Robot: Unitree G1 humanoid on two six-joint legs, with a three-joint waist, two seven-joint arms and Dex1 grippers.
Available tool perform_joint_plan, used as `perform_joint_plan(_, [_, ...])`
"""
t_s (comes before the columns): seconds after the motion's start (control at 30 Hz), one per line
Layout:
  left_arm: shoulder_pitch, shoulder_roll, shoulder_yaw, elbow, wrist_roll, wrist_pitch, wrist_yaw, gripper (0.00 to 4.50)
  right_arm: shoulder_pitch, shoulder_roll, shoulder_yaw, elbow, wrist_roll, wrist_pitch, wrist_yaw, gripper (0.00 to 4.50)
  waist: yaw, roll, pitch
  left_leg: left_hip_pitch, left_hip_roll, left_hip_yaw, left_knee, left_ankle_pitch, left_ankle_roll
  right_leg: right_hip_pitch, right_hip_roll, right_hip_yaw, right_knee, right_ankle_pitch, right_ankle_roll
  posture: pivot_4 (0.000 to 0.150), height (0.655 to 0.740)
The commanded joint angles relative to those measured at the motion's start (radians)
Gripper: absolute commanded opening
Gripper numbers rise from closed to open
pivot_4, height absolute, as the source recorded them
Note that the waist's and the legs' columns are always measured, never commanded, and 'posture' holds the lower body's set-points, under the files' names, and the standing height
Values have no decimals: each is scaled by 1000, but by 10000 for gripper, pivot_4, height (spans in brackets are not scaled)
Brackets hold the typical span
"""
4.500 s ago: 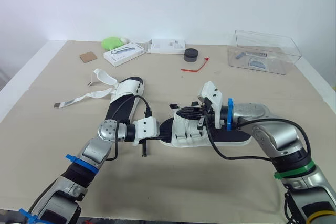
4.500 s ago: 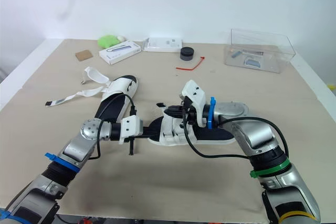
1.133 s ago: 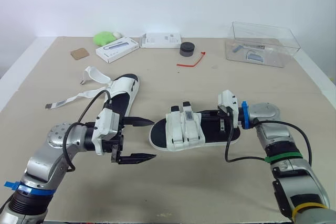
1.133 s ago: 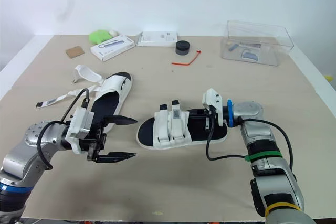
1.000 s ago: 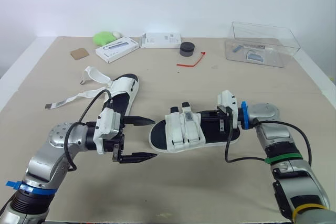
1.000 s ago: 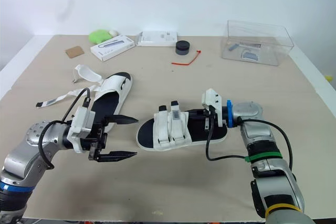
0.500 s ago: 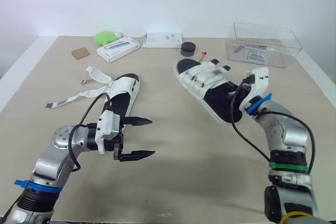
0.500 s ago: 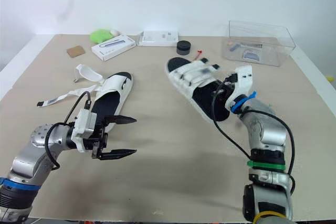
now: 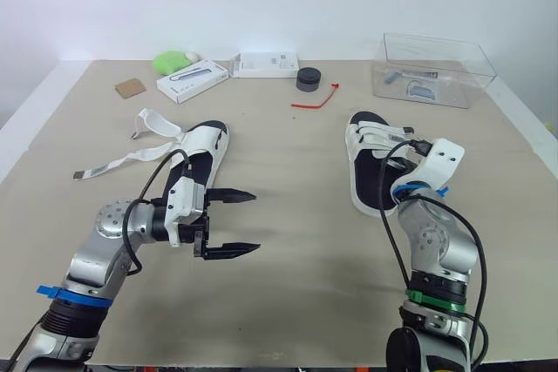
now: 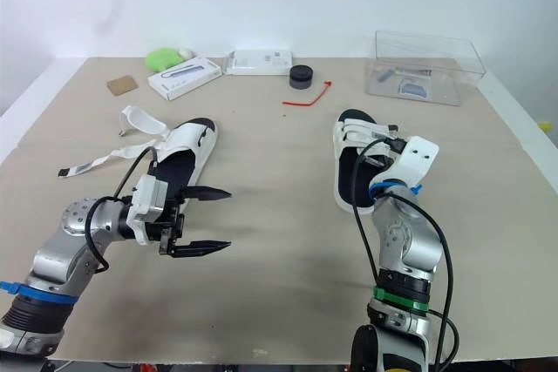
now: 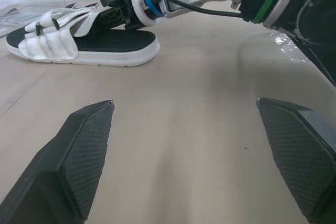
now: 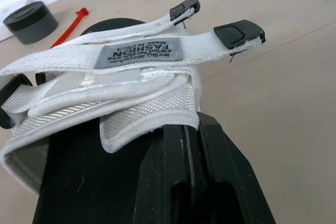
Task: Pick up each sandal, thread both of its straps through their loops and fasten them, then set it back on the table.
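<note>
A fastened white-strapped sandal point(image 9: 367, 163) lies on the right of the table, toe pointing away. My right gripper point(image 12: 189, 129) reaches over its black footbed from the heel, fingers pressed together at the edge of the rear strap point(image 12: 142, 56). An unfastened sandal point(image 9: 206, 149) lies left of centre, its loose straps point(image 9: 131, 160) trailing left across the table. My left gripper point(image 9: 255, 221) hangs open just in front of that sandal, with nothing between its fingers point(image 11: 79, 156). In the left wrist view the fastened sandal point(image 11: 79, 45) sits ahead with the right arm beside it.
Along the far edge are a clear plastic box point(image 9: 433, 80), a black puck point(image 9: 307, 79), a red zip tie point(image 9: 316, 98), two white boxes point(image 9: 192, 82) point(image 9: 268, 64), a green object point(image 9: 170, 61) and a brown card point(image 9: 130, 88).
My right arm lifted the fastened sandal from the table's middle, swung it round and brought it down on the right. The left gripper opened and rose.
</note>
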Motion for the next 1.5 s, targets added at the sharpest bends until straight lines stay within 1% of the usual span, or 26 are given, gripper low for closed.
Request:
perform_joint_plan(0.03, [-17, 3, 3, -23, 1, -6, 1, 45000, 18, -6, 13, -68, 22, -20, 28, 3507, 0, 0, 0, 0, 0, 0, 0, 0, 0, 0, 0, 0, 0, 0, 0, 1500, 7400])
perform_joint_plan(0.07, [-18, 4, 3, -22, 2, -6, 1, 45000, 31, -28, 31, -79, 19, -16, 59, 7085, 0, 0, 0, 0, 1, 0, 0, 0, 0, 0, 1, 0, 0, 0, 0, 1500, 7400])
perform_joint_plan(0.13, [-20, 4, 5, -22, 3, -5, 2, 45000, 47, -57, 53, -94, 20, -10, 97, 12300, 0, 0, 0, 0, 1, 0, 0, 0, 0, 0, 1, 0, 0, 0, 0, 1500, 7400])
perform_joint_plan(0.2, [-21, 2, 4, -22, 5, -4, 6, 45000, 84, -103, 76, -113, 20, -3, 158, 22738, 0, 0, 0, 0, 1, 0, 0, 0, 0, 0, 2, 0, 0, 0, 0, 1500, 7400])
perform_joint_plan(0.3, [-22, -2, 1, -22, 9, -5, 12, 45000, 110, -135, 70, -132, 38, 27, 183, 35656, 0, 0, 0, 0, 1, 0, 0, 0, 0, 1, 1, 0, 0, 0, 0, 1500, 7400])
perform_joint_plan(0.33, [-22, -3, 0, -22, 9, -5, 13, 45000, 114, -142, 69, -137, 42, 35, 189, 40901, 1, 0, 0, 1, 1, 0, 0, 0, 0, 1, 1, 0, 0, 0, 0, 1500, 7400])
perform_joint_plan(0.37, [-22, -5, 0, -21, 10, -6, 15, 45000, 125, -163, 78, -153, 44, 41, 215, 44729, 0, 0, 0, 1, 1, 0, 0, 0, 0, 1, 1, 0, 0, 0, 0, 1500, 7400])
perform_joint_plan(0.47, [-21, -9, 1, -17, 14, -8, 20, 45000, 185, -223, 112, -215, 78, 40, 333, 44729, 1, 0, 0, 1, 1, -1, 1, 0, 0, 2, 2, 0, 0, 0, 0, 1500, 7400])
perform_joint_plan(0.57, [-21, -12, 2, -13, 16, -10, 27, 45000, 268, -292, 154, -259, 102, -13, 483, 44729, 1, 0, 0, 1, 2, -1, 1, 0, 0, 2, 3, 0, 0, 0, 0, 1500, 7400])
perform_joint_plan(0.67, [-21, -23, 4, -5, 37, -21, 57, 45000, 375, -390, 172, -279, 129, -136, 704, 44729, 2, 0, 0, 2, 2, -1, 1, 0, 0, 3, 3, 0, -1, 0, 0, 1500, 7400])
perform_joint_plan(0.77, [-34, -45, 12, 2, 60, 20, 143, 45000, 433, -525, 182, -246, 143, -319, 988, 44729, 3, -1, 0, 2, 2, -1, 2, 0, 0, 4, 2, 0, -2, -1, 2, 1500, 7400])
perform_joint_plan(0.83, [-40, -59, 19, -5, 72, 55, 207, 45000, 383, -573, 177, -213, 187, -356, 1099, 44729, -1, -1, 0, 3, 2, 0, 3, 0, 0, 5, 3, 0, -2, -1, 4, 1500, 7400])
perform_joint_plan(0.87, [-39, -64, 25, -17, 75, 83, 245, 45000, 325, -590, 188, -200, 223, -342, 1146, 44729, -6, -4, 2, 4, 3, 1, 4, 0, 0, 6, 3, 1, -2, -3, 7, 1500, 7400])
perform_joint_plan(0.93, [-35, -65, 30, -34, 90, 134, 310, 45000, 238, -605, 219, -183, 264, -324, 1216, 44729, -11, -5, 3, 6, 6, 3, 6, 1, 1, 7, 6, 3, -2, 0, 5, 1500, 7400])
perform_joint_plan(1.03, [-15, -73, 50, -71, 126, 211, 441, 45000, 103, -591, 315, -133, 251, -349, 1323, 44729, -13, -8, 4, 8, 9, 1, 6, 4, 2, 8, 11, 2, -1, 3, 3, 1500, 7400])
perform_joint_plan(1.13, [-3, -103, 84, -120, 158, 317, 608, 45000, -14, -523, 404, -36, 210, -420, 1381, 44729, -9, -9, 4, 11, 14, -2, 5, 5, 2, 10, 16, 0, -1, 4, 2, 1500, 7400])
perform_joint_plan(1.2, [0, -121, 98, -141, 181, 360, 689, 45000, -68, -485, 444, 35, 181, -459, 1405, 44729, -5, -9, 5, 11, 16, -2, 5, 5, 2, 10, 19, 0, -1, 4, 0, 1500, 7400])
perform_joint_plan(1.3, [2, -166, 115, -224, 211, 445, 828, 45000, -173, -411, 506, 199, 104, -561, 1427, 44729, -6, -9, 5, 11, 16, -1, 4, 5, 1, 8, 18, 1, -1, 5, -3, 1500, 7400])
perform_joint_plan(1.33, [-2, -190, 124, -248, 214, 491, 880, 45000, -200, -393, 516, 241, 87, -588, 1433, 44729, -5, -9, 5, 11, 16, 1, 4, 6, -1, 7, 18, 2, -1, 10, -11, 1500, 7400])
perform_joint_plan(1.4, [-13, -233, 143, -263, 214, 581, 961, 45000, -227, -371, 521, 288, 72, -616, 1443, 44729, 0, -9, 5, 9, 16, 1, 4, 7, -3, 6, 17, 2, -1, 11, -12, 1500, 7400])
perform_joint_plan(1.5, [-23, -290, 151, -287, 229, 636, 1053, 45000, -246, -354, 529, 328, 61, -642, 1455, 44729, 5, -9, 5, 8, 14, -1, 4, 8, -4, 6, 15, 1, -1, 11, -11, 1500, 7400])
